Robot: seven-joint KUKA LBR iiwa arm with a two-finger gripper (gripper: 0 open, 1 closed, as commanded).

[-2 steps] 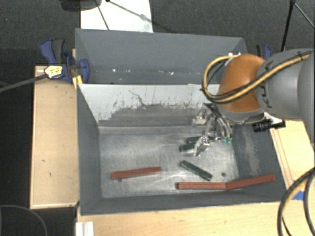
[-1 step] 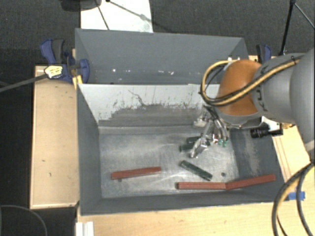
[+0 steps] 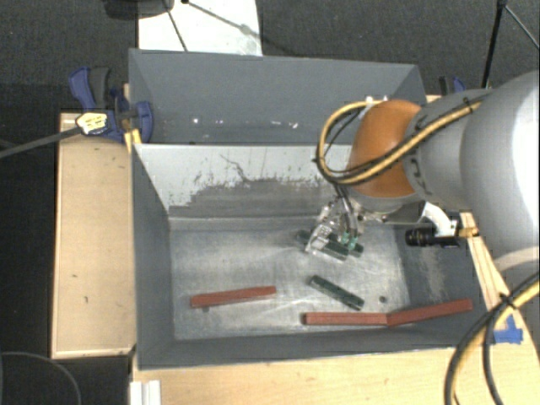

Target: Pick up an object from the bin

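My gripper [image 3: 332,238] hangs low over the bin floor, right of centre and below the orange wrist cover. A small dark green piece [image 3: 348,245] lies right at its tip; whether it is gripped is unclear. A dark green flat bar [image 3: 336,293] lies slantwise on the floor just in front of the gripper, apart from it.
Three red-brown flat sticks lie along the front of the bin: one at the front left [image 3: 233,296], one at the front centre [image 3: 344,318], and one at the front right [image 3: 431,312] touching the centre one's end. The arm covers the bin's right rear.
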